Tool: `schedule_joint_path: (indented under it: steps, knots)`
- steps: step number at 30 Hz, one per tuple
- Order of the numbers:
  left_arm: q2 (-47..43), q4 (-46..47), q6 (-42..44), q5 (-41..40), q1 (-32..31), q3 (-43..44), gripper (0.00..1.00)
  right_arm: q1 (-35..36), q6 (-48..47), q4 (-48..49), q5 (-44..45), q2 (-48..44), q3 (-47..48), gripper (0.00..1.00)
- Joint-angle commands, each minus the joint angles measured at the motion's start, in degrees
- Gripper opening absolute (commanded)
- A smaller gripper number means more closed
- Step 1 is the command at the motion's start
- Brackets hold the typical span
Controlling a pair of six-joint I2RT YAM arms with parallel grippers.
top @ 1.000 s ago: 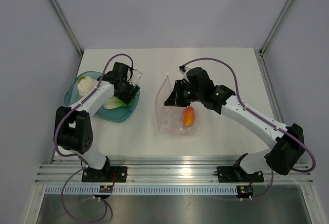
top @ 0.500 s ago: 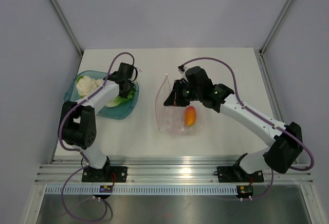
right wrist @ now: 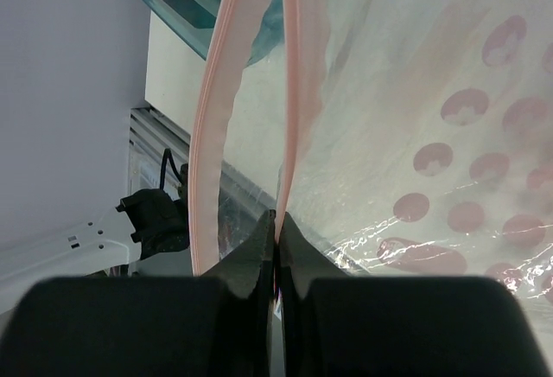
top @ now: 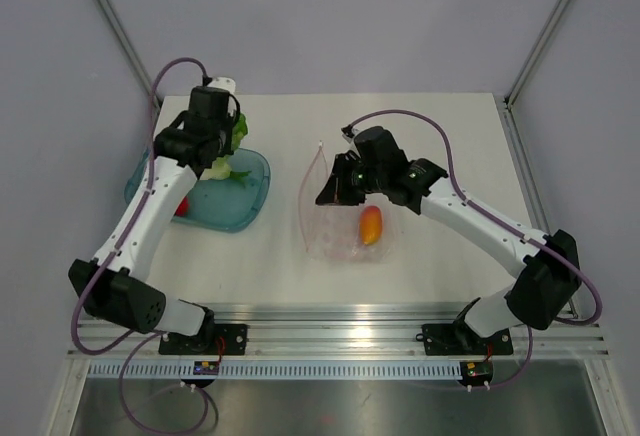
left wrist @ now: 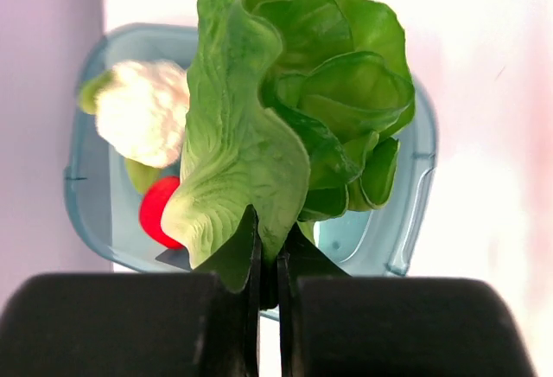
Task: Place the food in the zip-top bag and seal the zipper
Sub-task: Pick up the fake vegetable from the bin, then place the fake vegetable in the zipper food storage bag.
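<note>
White tabletop [top: 330,136] between pale grey walls carried a teal translucent plastic bowl [top: 252,196] on the left and a clear, crinkly zip-top bag with pink dots [top: 335,241] at the centre. Above the bowl, the left gripper [left wrist: 268,260] was clamped on the base of a green leafy toy lettuce [left wrist: 294,109]. Inside the bowl lay a white cauliflower piece [left wrist: 143,109] and a small red round piece [left wrist: 157,211]. The right gripper [right wrist: 276,226] was pinched shut on one lip of the bag's pinkish zipper strip [right wrist: 214,126], and the two lips stood apart. An orange oval toy food [top: 370,224] appeared to lie inside the bag, though the crinkled plastic blurred it.
</note>
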Motion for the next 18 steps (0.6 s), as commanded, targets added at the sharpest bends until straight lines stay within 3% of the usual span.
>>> schedule_joint_path:
  steps: [1, 6, 11, 18]
  knots:
    - [-5.02, -2.79, -7.83, -0.16, -0.13, 6.49, 0.00, -0.03, -0.56, 0.27, -0.30, 2.00, 5.35, 0.08]
    - [-8.79, -2.81, -10.03, 9.78, -0.13, 9.22, 0.00, -0.12, -4.07, -6.49, 0.05, 9.02, 13.79, 0.08]
    - [-14.68, 3.25, -15.64, 26.74, 0.66, 7.47, 0.00, -0.12, -7.68, -12.83, 0.76, 15.19, 23.91, 0.07]
    - [-18.90, 9.32, -23.47, 37.57, 1.28, 7.20, 0.00, -0.12, -4.79, -7.74, -6.53, 17.83, 25.41, 0.06]
